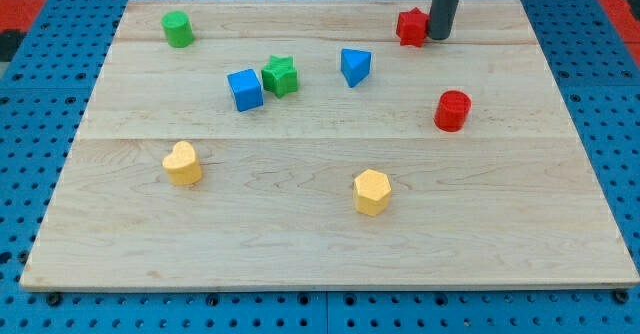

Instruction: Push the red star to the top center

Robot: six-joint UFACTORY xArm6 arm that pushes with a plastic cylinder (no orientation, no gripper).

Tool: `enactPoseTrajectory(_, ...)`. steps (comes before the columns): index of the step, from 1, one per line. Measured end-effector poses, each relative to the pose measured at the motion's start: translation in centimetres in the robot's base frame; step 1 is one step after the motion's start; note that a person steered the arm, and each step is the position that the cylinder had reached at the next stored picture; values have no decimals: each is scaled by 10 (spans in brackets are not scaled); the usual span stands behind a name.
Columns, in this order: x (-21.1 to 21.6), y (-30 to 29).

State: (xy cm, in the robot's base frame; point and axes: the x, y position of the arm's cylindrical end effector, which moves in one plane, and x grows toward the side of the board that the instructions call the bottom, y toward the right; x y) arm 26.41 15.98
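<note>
The red star lies near the view's top edge of the wooden board, right of centre. My tip stands right beside the star, on its right side, touching or almost touching it. The dark rod rises out of the view's top.
A red cylinder lies at the right middle. A blue triangular block, a green star and a blue cube lie in the upper middle. A green cylinder is at top left. A yellow heart and a yellow hexagon lie lower down.
</note>
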Motion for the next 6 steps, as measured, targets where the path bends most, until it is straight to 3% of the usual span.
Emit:
enactPoseTrajectory(3,-10,2)
enactPoseTrajectory(5,-14,-121)
enactPoseTrajectory(6,-14,-125)
